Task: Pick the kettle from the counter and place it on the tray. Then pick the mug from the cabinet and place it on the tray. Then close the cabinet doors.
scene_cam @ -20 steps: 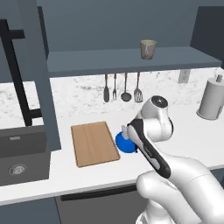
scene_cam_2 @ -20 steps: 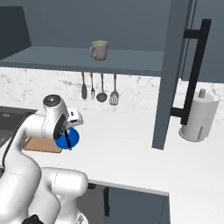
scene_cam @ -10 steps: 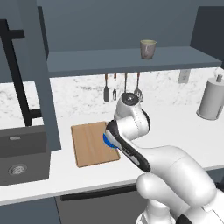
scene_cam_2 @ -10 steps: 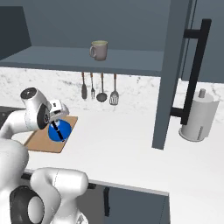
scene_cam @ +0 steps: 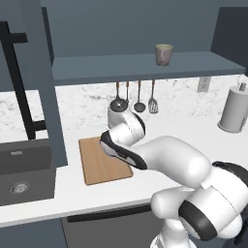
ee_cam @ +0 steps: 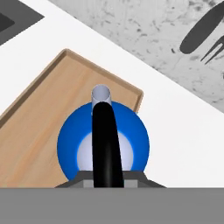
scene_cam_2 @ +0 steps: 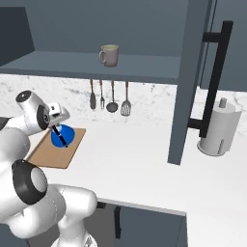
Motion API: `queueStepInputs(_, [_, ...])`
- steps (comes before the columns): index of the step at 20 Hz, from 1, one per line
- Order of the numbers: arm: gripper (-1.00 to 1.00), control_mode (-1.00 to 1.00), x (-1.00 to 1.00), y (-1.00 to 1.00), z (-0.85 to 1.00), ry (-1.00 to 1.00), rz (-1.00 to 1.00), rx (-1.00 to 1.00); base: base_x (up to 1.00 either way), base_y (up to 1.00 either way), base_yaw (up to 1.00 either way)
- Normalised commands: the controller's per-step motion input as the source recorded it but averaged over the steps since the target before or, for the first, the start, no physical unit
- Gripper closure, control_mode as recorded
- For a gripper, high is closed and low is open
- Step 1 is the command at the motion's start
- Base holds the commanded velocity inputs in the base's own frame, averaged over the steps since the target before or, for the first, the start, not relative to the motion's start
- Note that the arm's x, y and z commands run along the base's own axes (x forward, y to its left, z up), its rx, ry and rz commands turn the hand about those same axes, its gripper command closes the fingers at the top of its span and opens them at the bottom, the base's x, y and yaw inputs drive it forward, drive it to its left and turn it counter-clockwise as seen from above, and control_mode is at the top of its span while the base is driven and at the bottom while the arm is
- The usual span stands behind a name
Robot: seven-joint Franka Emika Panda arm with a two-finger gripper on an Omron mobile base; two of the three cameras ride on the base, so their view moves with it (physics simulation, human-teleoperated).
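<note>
Over tray [scene_cam_2: 55,149], pincer [scene_cam_2: 58,126] gripping kettle [scene_cam_2: 62,135], seemingly aloft

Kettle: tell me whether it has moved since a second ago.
Yes. The kettle, held in the pincer, has travelled left from beside the tray to over its far right corner, toward the hanging utensils.

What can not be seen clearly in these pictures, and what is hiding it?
- Left base view: the kettle is hidden behind the robot's own arm.
- Hand view: the fingers on the kettle's handle are cut off by the bottom edge, so the contact itself is hidden.
- No view settles whether the kettle touches the tray or hangs above it.
- Both base views: inside of the mug is too small to judge.
</note>
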Motion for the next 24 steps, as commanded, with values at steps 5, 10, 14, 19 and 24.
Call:
queueStepInputs(5, [1.0, -1.0, 0.33, 0.11, -0.03, 0.1, 0.0, 0.0, 0.0, 0.0, 0.0])
queueStepInputs(10, [1.0, -1.0, 0.25, 0.1, -0.15, 0.09, 0.0, 0.0, 0.0, 0.0, 0.0])
queueStepInputs(14, [1.0, -1.0, 0.3, 0.07, -0.04, 0.01, 0.0, 0.03, 0.0, 0.0, 0.0])
queueStepInputs(19, [1.0, -1.0, 0.09, 0.14, -0.21, 0.06, 0.0, 0.05, 0.0, 0.0, 0.0])
queueStepInputs(24, [1.0, -1.0, 0.12, 0.15, -0.25, 0.06, 0.0, 0.12, 0.0, 0.0, 0.0])
